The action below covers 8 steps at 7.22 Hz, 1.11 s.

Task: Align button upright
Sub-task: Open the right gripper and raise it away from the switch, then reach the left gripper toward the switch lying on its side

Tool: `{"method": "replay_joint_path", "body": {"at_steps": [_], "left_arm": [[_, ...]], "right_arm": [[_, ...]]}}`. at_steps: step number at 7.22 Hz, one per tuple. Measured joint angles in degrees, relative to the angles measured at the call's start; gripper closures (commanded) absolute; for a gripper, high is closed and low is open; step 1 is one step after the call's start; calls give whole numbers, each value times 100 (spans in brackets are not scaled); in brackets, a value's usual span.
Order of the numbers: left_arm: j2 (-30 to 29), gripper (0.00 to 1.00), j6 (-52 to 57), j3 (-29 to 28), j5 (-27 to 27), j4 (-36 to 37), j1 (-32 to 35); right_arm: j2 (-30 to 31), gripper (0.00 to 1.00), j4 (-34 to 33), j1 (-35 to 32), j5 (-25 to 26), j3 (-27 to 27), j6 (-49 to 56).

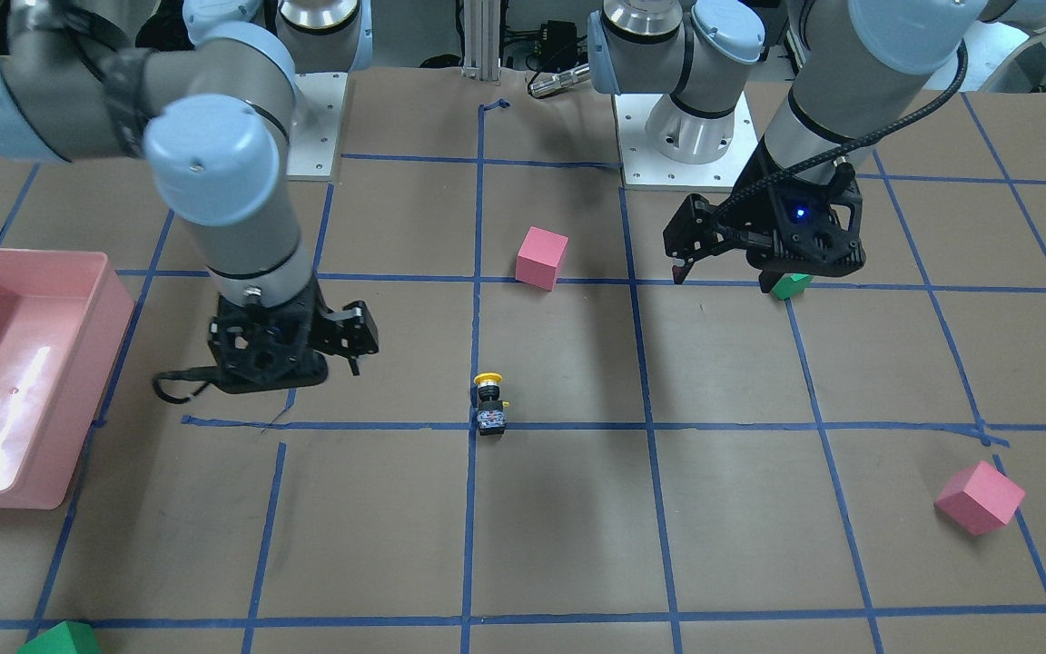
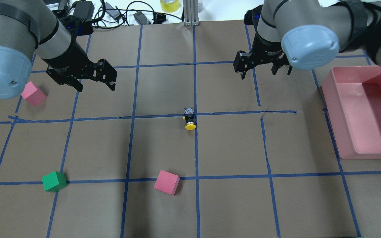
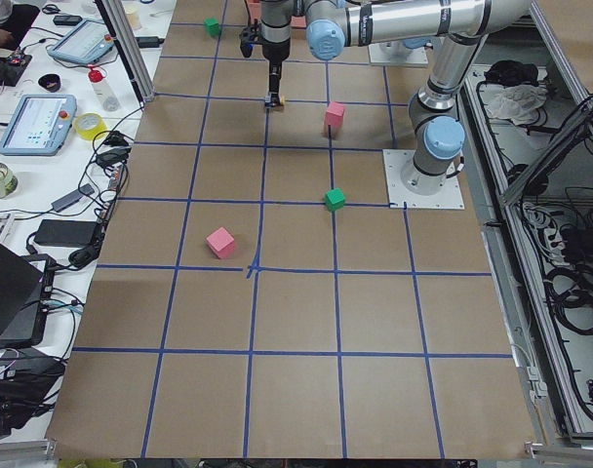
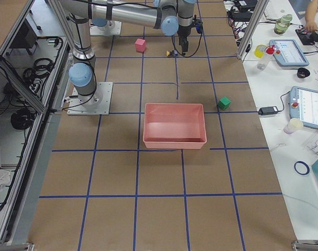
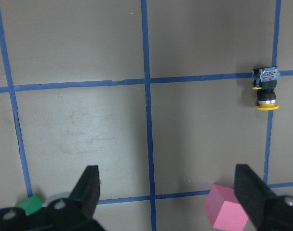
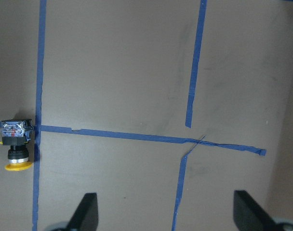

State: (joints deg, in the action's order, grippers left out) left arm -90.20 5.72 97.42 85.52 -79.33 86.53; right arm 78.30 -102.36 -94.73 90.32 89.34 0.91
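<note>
Got two arms reaching out over the table, elbows up high, wrists aimed pretty much straight down. Seeing the left gripper [image 2: 96, 87] hanging in the air with its fingers [image 5: 91, 187] spread wide and nothing at all between them. Same deal with the right gripper [image 2: 266, 74]: opened all the way, gripping nothing, hovering clear of the paper. Off to the right gripper's outer side, got a big pink bin [image 2: 342, 132], with only its own glossy floor and a glare patch showing inside. Underneath everything, got a table [image 2: 164, 89] wrapped in brown paper and gridded up with blue tape. Past both grippers along the far edge, can see a mess of cables [image 2: 111, 13] and a yellow tape roll [image 2: 170, 5], plus tablets [image 4: 310, 107] on a side bench out beyond the right gripper. Now for the small stuff. Out on the left gripper's outer side, got a pink cube [image 2: 33, 93]; back toward the robot from that gripper, a green cube [image 2: 54, 181], and inward from that a second pink cube [image 2: 166, 182]. Also spotted a far green cube [image 4: 224, 103] out past the bin, on the right gripper's outer side. And finally the button [image 2: 190, 119]: down on the paper roughly midway between the two grippers, well apart from both, touching neither. Lying on its side right by a tape crossing, yellow cap aimed back toward the robot, silvery base block pointing away.
</note>
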Motion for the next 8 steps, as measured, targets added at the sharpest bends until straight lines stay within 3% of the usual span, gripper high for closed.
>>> {"method": "replay_joint_path", "body": {"at_steps": [2, 6, 8], "left_arm": [[-11, 0, 25, 70, -7, 484, -5], [-42, 3, -311, 512, 71, 926, 1], [-160, 0, -938, 800, 159, 1764, 585]], "right_arm": [[39, 0, 387, 38, 24, -317, -10], [307, 0, 770, 165, -11, -392, -36], [453, 0, 869, 171, 20, -383, -46]]}}
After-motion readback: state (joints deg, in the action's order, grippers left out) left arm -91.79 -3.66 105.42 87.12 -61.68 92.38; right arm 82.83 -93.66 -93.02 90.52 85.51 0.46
